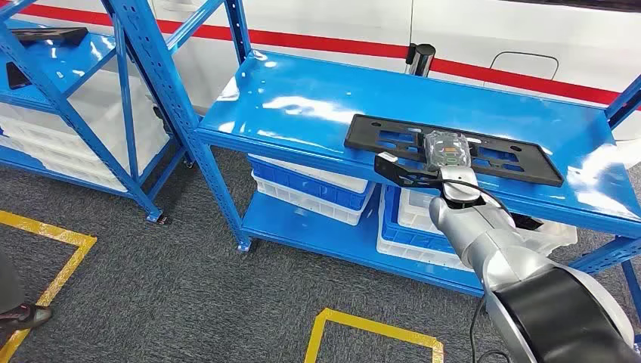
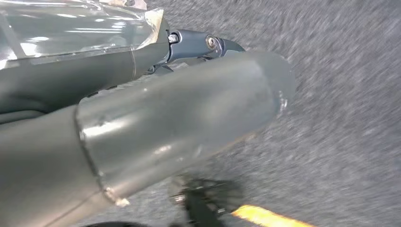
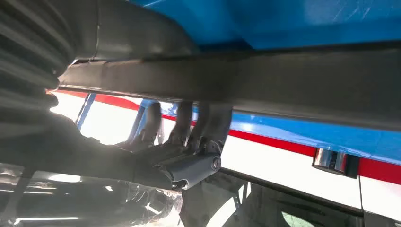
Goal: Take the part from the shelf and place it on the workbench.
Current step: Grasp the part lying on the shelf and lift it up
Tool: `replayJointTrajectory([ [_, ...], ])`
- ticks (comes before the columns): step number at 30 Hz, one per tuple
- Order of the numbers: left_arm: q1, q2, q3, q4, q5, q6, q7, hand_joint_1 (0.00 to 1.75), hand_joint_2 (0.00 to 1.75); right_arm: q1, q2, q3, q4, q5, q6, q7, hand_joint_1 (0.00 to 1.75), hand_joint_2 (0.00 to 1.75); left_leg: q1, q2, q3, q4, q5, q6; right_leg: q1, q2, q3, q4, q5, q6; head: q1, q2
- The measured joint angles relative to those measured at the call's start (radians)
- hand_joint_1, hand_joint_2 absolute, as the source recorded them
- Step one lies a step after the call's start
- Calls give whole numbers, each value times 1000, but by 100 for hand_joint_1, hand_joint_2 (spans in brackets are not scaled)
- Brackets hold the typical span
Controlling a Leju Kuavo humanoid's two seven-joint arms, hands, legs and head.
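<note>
Part [image 1: 452,148], flat black panel, lying on blue shelf [image 1: 302,106] top level near front edge. Right hand [image 1: 446,155] reaching forward over shelf edge, fingers [image 3: 182,125] wrapping part's near edge, gripping it. Left hand [image 2: 179,123] hanging over carpet, grasp unclear.

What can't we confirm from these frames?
- Head view: whether the right hand grips the black part; the hand covers the contact.
- Right wrist view: the fingers reach the part's edge, but the contact is dark and close-up.
- Left wrist view: the carpet behind the left hand is blurred.
</note>
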Motion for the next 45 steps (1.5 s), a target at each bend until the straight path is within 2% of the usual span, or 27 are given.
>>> replayJointTrajectory([
  [12,0,-8,18,0,-21,40,-32,0,0,4,4,-15,0,15,-11,-50,171,175,0,0,0,0,0,0,0,0,0,0,0,0,0,0],
  [14,1,-8,19,0,-21,42,-75,0,0,4,4,-19,0,13,-20,-64,172,175,0,0,0,0,0,0,0,0,0,0,0,0,0,0],
  [16,1,-9,22,0,-16,41,-153,0,0,4,4,-25,0,6,-39,-104,174,175,0,0,0,0,0,0,0,0,0,0,0,0,0,0],
  [18,0,-9,30,0,-7,32,-202,0,87,3,8,-38,-5,-17,-65,-177,174,175,-1,0,-1,0,0,0,0,0,1,1,0,0,0,0],
  [20,0,-9,39,0,2,27,-212,0,87,-8,19,-59,-18,-53,-87,-289,173,175,-1,3,-3,0,1,0,0,2,1,2,1,0,0,0],
  [22,0,-8,48,-2,11,31,-213,0,0,-33,34,-86,-44,-105,-95,-419,174,175,0,4,-3,0,1,0,0,4,0,2,1,1,0,0],
  [25,2,-8,58,-6,21,39,-214,0,0,-88,49,-126,-112,-192,-78,-581,175,175,0,2,-3,0,1,0,0,3,-3,2,1,1,0,0],
  [28,3,-8,62,-9,27,44,-214,0,0,-135,58,-147,-177,-229,-53,-621,174,175,1,-1,-3,0,1,0,0,-1,-3,2,0,0,0,0],
  [32,4,-10,70,-10,43,54,-214,0,0,-147,61,-155,-267,-280,-50,-670,174,175,1,-2,-3,0,1,0,0,-2,-2,2,0,0,0,0],
  [40,3,-10,98,-10,67,61,-203,0,0,-125,24,-121,-526,-377,43,-611,175,175,0,0,-3,0,1,0,-1,-2,-3,2,0,0,0,0],
  [45,0,-11,101,-10,46,72,-108,0,0,-100,-1,-109,-565,-417,17,-606,175,175,0,0,-3,0,1,0,-1,-2,-3,2,0,0,0,0],
])
